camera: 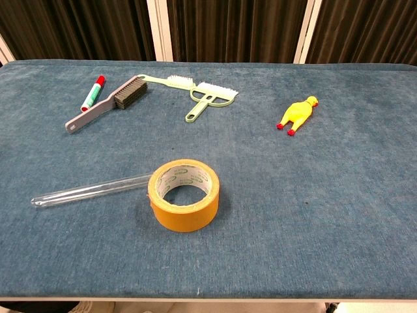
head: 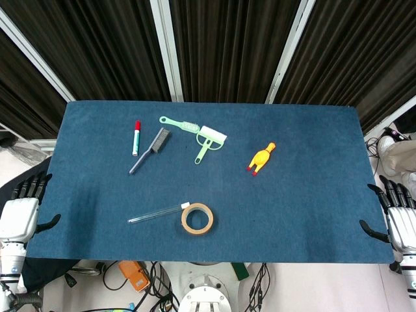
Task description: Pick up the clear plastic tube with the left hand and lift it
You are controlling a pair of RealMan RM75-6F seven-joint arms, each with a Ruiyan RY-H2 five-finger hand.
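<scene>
The clear plastic tube (head: 155, 213) lies flat on the blue table cloth (head: 292, 195), near the front, its right end next to a roll of tan tape (head: 197, 218). In the chest view the tube (camera: 91, 190) stretches left from the tape roll (camera: 184, 195). My left hand (head: 21, 211) hangs at the table's left edge, fingers apart and holding nothing, well left of the tube. My right hand (head: 398, 218) is at the right edge, also open and empty. Neither hand shows in the chest view.
Further back lie a red-capped marker (head: 136, 138), a grey brush (head: 151, 149), a green brush (head: 179, 123) and a green-handled dustpan brush (head: 209, 141). A yellow rubber chicken (head: 261, 158) lies right of centre. Cables and gear sit below the front edge.
</scene>
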